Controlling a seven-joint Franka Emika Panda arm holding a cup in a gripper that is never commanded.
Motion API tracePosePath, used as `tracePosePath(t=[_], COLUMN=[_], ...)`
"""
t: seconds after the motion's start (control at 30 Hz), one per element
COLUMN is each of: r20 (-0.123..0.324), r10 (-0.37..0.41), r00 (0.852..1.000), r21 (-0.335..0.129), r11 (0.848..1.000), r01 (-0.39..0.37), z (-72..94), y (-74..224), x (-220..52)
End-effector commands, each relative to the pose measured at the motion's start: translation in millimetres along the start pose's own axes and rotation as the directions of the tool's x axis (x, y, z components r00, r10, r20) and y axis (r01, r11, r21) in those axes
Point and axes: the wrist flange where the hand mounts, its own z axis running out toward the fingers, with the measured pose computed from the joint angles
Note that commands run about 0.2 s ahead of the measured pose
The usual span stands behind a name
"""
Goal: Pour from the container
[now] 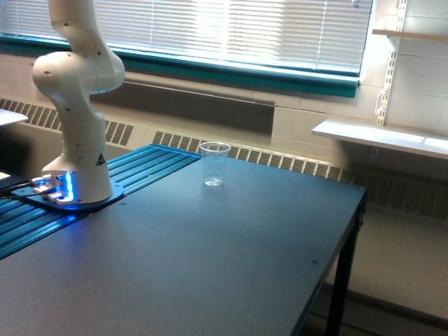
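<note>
Exterior view, read from its left to its right. At the far left, the base of the white robot arm [75, 105] stands on a dark round mounting plate [70, 199] at the left part of the table [210, 266], with blue lights [61, 185] glowing low on the base. The arm's lower links rise and leave the frame at the top edge, so the gripper lies outside the picture, and neither its opening nor anything it carries can be told. The small rounded beaker-like container to be poured from does not appear anywhere in this view. Beside the base, a ribbed blue panel [150, 162] runs along the table's left side toward the back edge.

Near the middle of the back edge, a clear tapered plastic cup [214, 164] with faint printed marks stands upright on the dark tabletop, well apart from the arm base and untouched; whether it holds any liquid cannot be told.

Behind the table, closed window blinds [231, 28] sit above a teal sill [231, 71], with a vented heater cover [266, 157] along the wall below. At the right, a white wall shelf [378, 136] projects below a vertical bracket rail [385, 91].
</note>
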Motion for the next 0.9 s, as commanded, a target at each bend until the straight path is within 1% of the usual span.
tracePosePath(t=[0.03,0.23,0.47,0.7,0.9], r20=[0.012,0.026,0.035,0.053,0.067], r10=[-0.055,-0.086,-0.107,-0.136,-0.150], r00=[0.998,0.996,0.994,0.989,0.986], r21=[0.018,0.030,0.031,0.035,0.018], r11=[0.998,0.996,0.994,0.990,0.989], r01=[0.054,0.085,0.106,0.134,0.149], z=[0.1,3.9,6.6,8.4,11.3], y=[-12.2,-20.5,-31.5,-39.5,-42.5], x=[-21.1,-43.4,-70.5,-103.7,-135.4])
